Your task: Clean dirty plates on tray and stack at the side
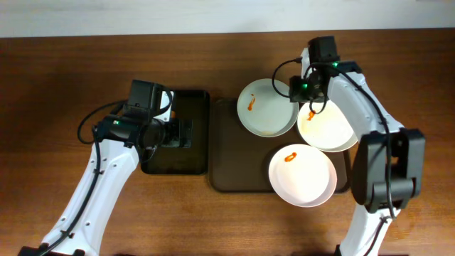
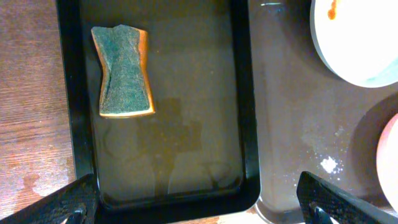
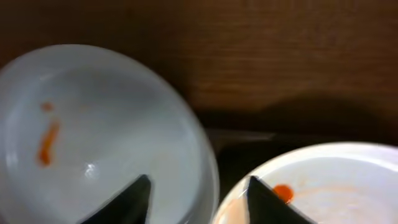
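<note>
- Overhead: I see the tray (image 1: 227,156) at mid-table (image 1: 57,85) with all three plates on it.
- The rear plate (image 1: 266,117) sits at the tray's back edge and the right plate (image 1: 333,136) is just beside it. The front plate (image 1: 302,178) hangs over the tray's near edge.
- Each plate carries an orange-red smear.
- My right gripper (image 1: 311,105) is down where the rear plate and right plate meet. From up here I cannot tell how its jaws stand.
- My left gripper (image 1: 185,133) hangs over the black tray (image 1: 174,162), which lies just left of the tray.
- Left wrist: the left gripper (image 2: 199,205) has its jaws spread wide, with one fingertip in each lower corner of the frame and nothing between them.
- Below it, a sponge (image 2: 124,71) lies green side up in one corner of the black tray, apart from the fingers.
- The tray's bare floor shows beside it with a few white specks, and two plate edges show.
- Right wrist: the right gripper (image 3: 199,200) has its jaws part-way apart, straddling the rear plate's rim.
- One finger is over the rear plate's inside and the other over the right plate. A gap shows on both sides of the rim, so I see no grip.
</note>
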`<state>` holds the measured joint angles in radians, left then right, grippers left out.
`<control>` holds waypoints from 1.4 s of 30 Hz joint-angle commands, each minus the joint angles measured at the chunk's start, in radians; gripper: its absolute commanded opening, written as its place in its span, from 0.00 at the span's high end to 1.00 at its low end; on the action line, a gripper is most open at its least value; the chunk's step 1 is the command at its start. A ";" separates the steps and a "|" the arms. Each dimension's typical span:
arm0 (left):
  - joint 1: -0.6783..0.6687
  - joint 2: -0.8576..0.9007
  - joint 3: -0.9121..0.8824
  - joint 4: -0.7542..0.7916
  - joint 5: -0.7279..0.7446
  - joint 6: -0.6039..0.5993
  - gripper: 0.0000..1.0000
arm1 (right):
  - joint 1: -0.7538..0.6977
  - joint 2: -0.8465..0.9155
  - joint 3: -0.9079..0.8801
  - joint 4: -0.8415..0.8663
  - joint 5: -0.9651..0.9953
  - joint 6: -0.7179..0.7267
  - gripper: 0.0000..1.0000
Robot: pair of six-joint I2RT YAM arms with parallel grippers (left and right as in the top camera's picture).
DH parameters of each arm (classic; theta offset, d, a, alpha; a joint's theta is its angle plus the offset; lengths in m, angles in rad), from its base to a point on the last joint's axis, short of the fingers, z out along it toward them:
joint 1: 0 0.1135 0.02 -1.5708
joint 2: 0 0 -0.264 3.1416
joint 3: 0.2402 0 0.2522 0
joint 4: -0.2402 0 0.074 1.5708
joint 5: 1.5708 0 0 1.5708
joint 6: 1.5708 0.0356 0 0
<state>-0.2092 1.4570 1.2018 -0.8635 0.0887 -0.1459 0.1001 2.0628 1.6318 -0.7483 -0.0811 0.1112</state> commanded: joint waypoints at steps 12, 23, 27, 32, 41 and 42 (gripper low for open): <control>0.003 -0.002 0.011 0.007 -0.001 0.002 0.00 | 0.040 0.021 -0.138 0.052 0.026 -0.002 0.70; 0.003 -0.002 0.011 0.011 -0.001 0.002 0.00 | 0.045 0.020 -0.125 0.129 0.032 -0.002 0.64; 0.003 -0.002 0.011 0.018 -0.011 0.002 0.00 | 0.047 0.021 -0.124 0.110 0.016 -0.002 0.78; 0.003 -0.002 0.011 0.026 -0.011 0.002 0.00 | 0.072 0.021 -0.123 0.109 0.003 -0.002 0.82; 0.003 0.014 0.010 0.027 -0.119 0.001 0.06 | 0.101 0.019 -0.123 -0.082 0.002 0.023 0.96; 0.003 0.031 0.010 0.034 -0.120 0.002 0.06 | 0.101 0.019 -0.123 -0.107 -0.002 0.037 0.96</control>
<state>-0.2092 1.4570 1.2018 -0.8402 0.0093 -0.1463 0.1944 2.0808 1.5051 -0.8131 -0.0841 0.1089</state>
